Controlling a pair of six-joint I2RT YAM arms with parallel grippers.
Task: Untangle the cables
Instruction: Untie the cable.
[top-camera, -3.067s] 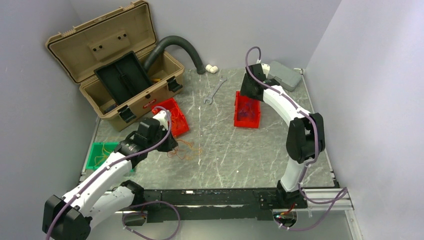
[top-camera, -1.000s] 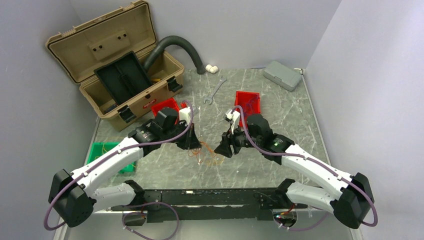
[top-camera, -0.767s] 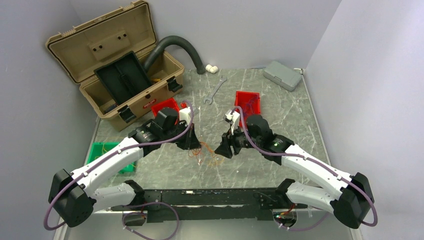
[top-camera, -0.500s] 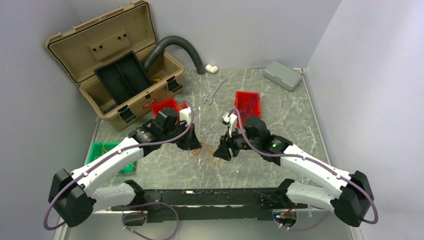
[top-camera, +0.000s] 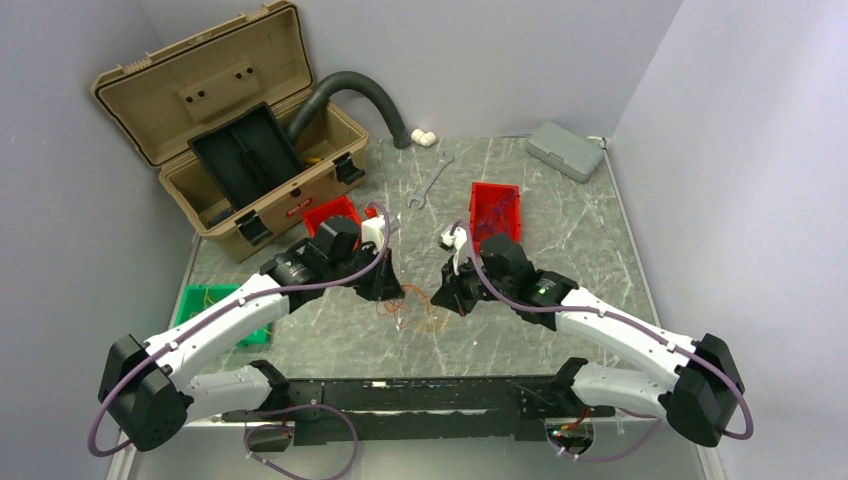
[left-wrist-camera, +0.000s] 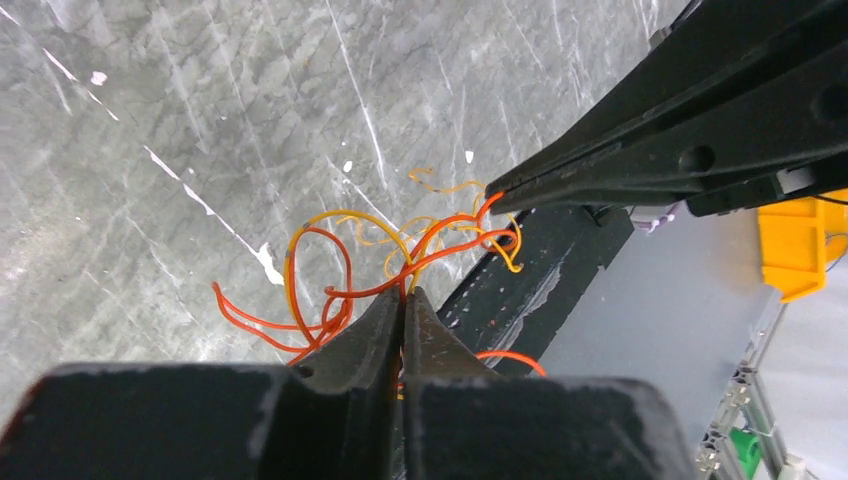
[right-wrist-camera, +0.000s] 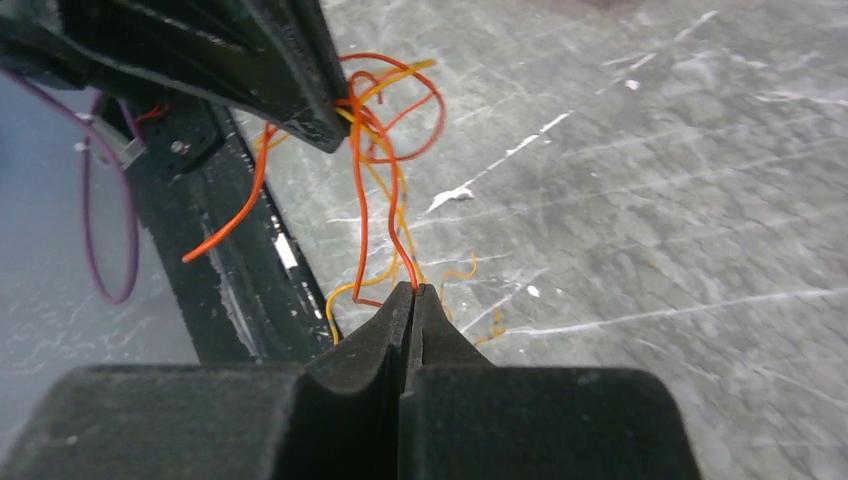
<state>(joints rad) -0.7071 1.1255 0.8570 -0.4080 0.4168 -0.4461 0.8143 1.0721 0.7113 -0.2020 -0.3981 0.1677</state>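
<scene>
cables (left-wrist-camera: 440, 258) | thin orange-yellow tangle strung between jaws | left jaws pinching strands | right jaws pinching strands

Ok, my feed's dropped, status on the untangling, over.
Left gripper shut on the cables. Right gripper shut on them too, strands strung between. Wrench and red bin farther back, apart.

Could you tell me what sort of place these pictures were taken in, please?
Most likely a walled robot test cell dressed as a workshop bench: an open tan toolbox, a wrench and a red parts bin sit on a marble-patterned table between plain grey walls.
</scene>
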